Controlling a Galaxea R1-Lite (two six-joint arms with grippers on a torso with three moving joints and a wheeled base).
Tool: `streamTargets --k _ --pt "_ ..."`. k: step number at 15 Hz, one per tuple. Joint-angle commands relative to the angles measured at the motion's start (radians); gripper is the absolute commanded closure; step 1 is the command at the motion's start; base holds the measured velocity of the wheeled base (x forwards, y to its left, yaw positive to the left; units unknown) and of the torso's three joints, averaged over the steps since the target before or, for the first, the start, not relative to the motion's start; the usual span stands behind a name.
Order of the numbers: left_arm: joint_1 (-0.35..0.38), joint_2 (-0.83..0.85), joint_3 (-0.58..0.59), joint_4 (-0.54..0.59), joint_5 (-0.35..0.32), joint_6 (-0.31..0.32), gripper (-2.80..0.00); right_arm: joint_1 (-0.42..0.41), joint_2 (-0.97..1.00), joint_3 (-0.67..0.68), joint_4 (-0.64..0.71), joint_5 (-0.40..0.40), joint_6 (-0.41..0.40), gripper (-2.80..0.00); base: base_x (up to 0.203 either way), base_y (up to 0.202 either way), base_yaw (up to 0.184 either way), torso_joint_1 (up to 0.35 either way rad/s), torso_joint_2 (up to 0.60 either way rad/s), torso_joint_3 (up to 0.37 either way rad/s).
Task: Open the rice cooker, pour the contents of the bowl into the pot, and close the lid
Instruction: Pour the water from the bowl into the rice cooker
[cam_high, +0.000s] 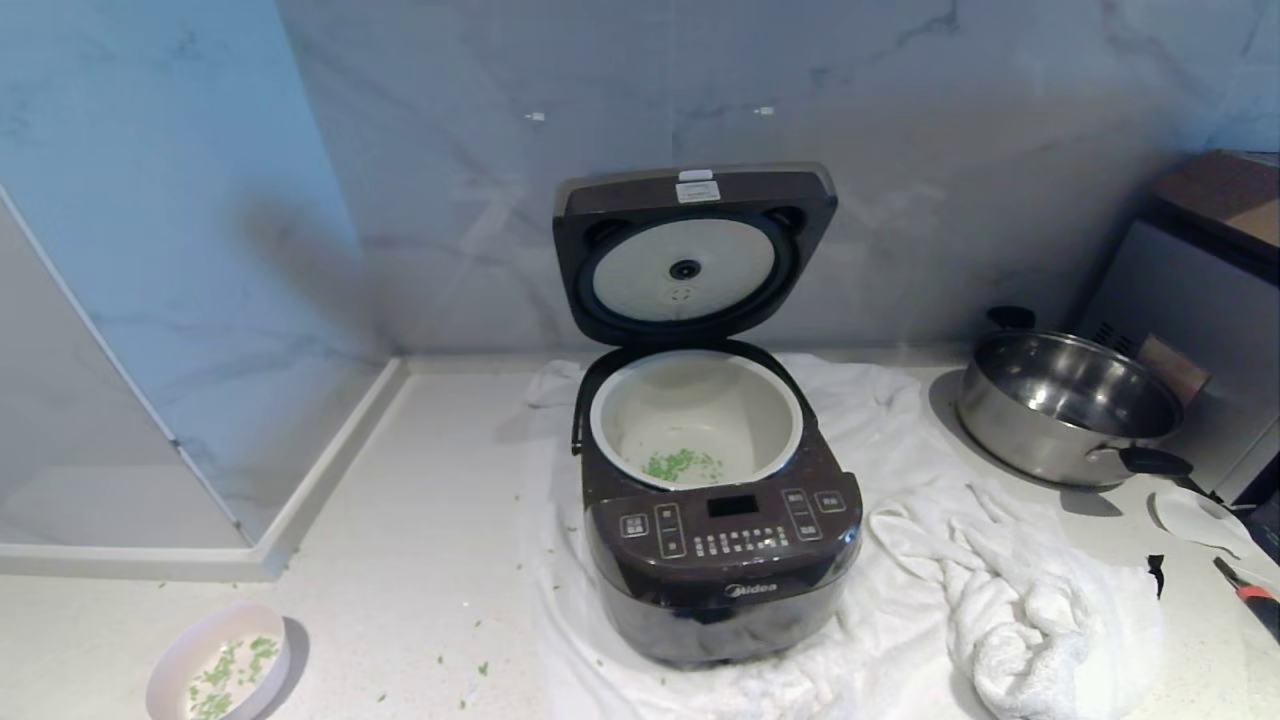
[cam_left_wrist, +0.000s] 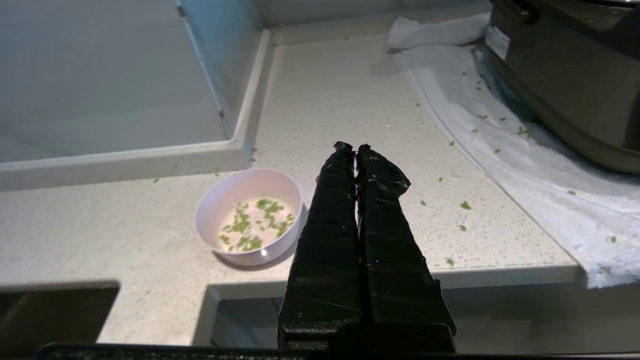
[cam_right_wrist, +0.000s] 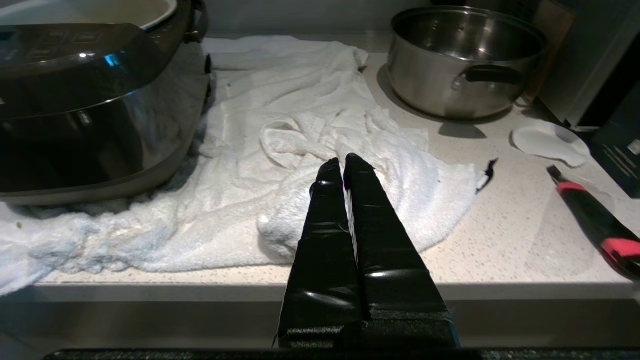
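Both your grippers, left gripper (cam_left_wrist: 355, 148) and right gripper (cam_right_wrist: 344, 164), sit pressed shut and empty off the counter's front edge. The bowl (cam_high: 218, 662) at 7 o'clock from the rice cooker (cam_high: 712, 500) holds stuck greens (cam_high: 228, 672), the lid (cam_high: 692, 250) stands open. Grip the thin rim off-centre and the bowl could tip, scattering more bits.

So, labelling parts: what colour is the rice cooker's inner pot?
Cream-white; the inner pot shows best in the head view.

Pale speckled countertop (cam_high: 400, 560) with a marble-look wall (cam_high: 900, 150) behind it. A big white towel (cam_high: 1010, 590) is spread out and bunched up on the right side — kinda rumpled. Further right sits a shiny steel pan (cam_high: 1070, 405) with black handles, in front of a grey box-like appliance (cam_high: 1190, 290). Near the right edge there's a small white spoon rest (cam_high: 1195, 518) and a red-and-black tool (cam_right_wrist: 597, 227) — can't tell exactly what.
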Motion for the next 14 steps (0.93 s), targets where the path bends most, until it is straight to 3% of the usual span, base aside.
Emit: streamTargets --k 1,9,14 --pt "0.000 0.002 0.002 0.000 0.001 -0.001 0.00 0.000 0.000 0.000 0.000 0.000 -0.001 0.00 0.004 0.000 -0.054 0.002 0.00 0.006" --pt "0.000 0.002 0.002 0.000 0.003 -0.001 0.00 0.000 0.000 0.000 0.000 0.000 -0.001 0.00 0.007 0.000 -0.001 0.000 0.00 0.000" --pt "0.000 0.002 0.002 0.000 0.002 -0.001 0.00 0.000 0.000 0.000 0.000 0.001 -0.001 0.00 0.185 0.000 0.003 0.000 0.00 0.003"
